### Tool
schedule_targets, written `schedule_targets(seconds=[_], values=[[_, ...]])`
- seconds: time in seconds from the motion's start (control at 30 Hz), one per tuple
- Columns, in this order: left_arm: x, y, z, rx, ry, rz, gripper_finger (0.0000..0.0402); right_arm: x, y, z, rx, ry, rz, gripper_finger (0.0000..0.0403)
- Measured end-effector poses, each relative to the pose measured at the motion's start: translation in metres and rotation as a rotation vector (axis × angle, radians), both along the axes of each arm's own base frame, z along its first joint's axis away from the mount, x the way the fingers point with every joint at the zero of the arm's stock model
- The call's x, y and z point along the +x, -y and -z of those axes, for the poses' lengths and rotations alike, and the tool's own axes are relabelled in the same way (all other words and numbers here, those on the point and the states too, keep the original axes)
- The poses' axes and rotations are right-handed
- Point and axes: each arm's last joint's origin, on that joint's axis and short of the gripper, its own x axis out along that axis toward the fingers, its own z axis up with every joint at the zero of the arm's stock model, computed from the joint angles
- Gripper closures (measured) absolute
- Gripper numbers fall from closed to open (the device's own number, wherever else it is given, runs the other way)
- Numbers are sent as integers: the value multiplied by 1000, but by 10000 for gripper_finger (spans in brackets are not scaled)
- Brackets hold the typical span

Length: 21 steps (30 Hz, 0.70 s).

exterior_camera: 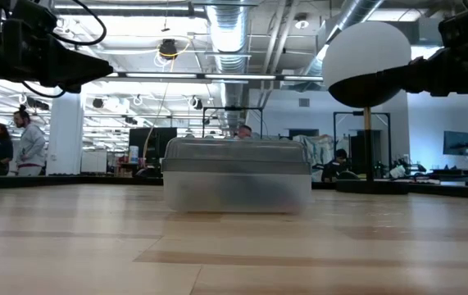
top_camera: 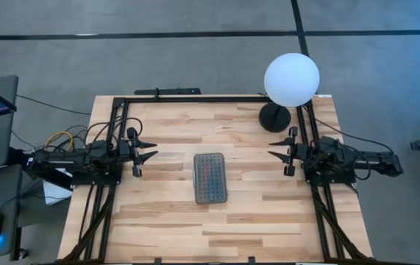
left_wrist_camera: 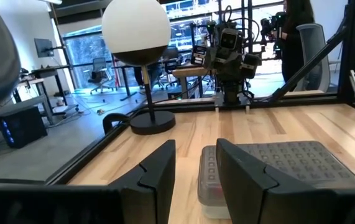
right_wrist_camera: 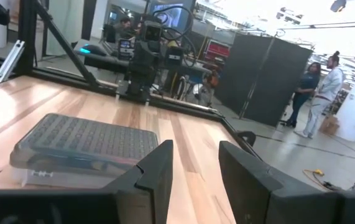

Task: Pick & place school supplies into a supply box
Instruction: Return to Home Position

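Observation:
The supply box [top_camera: 210, 178] lies flat on the middle of the table with its grey dotted lid closed; it also shows in the low view [exterior_camera: 237, 174] and both wrist views [left_wrist_camera: 276, 168] [right_wrist_camera: 84, 148]. Coloured supplies show faintly through the lid; no loose pens or scissors lie on the table. My left gripper [top_camera: 151, 149] hovers open above the table left of the box. My right gripper [top_camera: 274, 148] hovers open to the box's right. Each stands well apart from the box.
A white globe lamp [top_camera: 291, 79] on a black round base [top_camera: 274, 116] stands at the table's far right corner, close behind the right arm. A black frame [top_camera: 195, 98] runs along the far edge. People stand in the room beyond.

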Motion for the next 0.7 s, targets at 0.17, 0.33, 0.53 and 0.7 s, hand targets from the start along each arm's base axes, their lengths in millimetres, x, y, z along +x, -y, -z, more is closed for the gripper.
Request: schedule_targets(seconds=[0.17,0.33,0.53,0.7], values=[[0,0,0,4,-1,0,290,1,0,1,1,-13,0,278],[0,0,0,-7,1,0,290,1,0,1,1,-12,0,278],[0,0,0,6,-2,0,290,1,0,1,1,-12,1,278],[0,0,0,-4,0,1,290,1,0,1,1,-12,1,278]])
